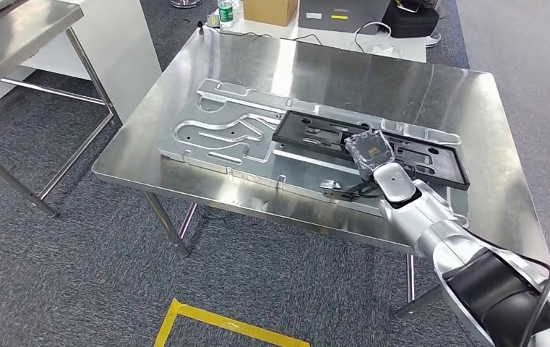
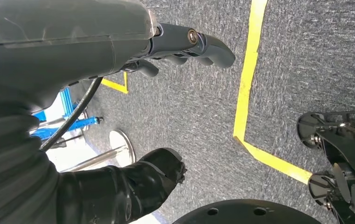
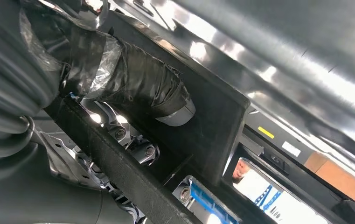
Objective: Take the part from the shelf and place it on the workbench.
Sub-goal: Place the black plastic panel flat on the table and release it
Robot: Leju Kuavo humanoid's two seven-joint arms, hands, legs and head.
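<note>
Right hand (image 1: 370,153), reaching in from the lower right of the head view, grips the near long edge of the black part (image 1: 344,134), a flat cut-out frame held at mid-frame over the steel workbench (image 1: 474,94), just above a long aluminium plate (image 1: 214,137). The part's long axis runs from centre-left down toward the right edge of the frame, roughly parallel to the plate, and the hand holds it a little right of its middle, so the longer end sticks out to the left. By my reading the part is still held just above the plate and what remains is to lower it, let go and draw back toward lower right. In the right wrist view the taped thumb (image 3: 133,84) presses under the black rim with fingers over it, a grip hidden from the head camera. Left hand (image 2: 184,44) hangs over grey carpet, fingers open, grasping nothing.
</note>
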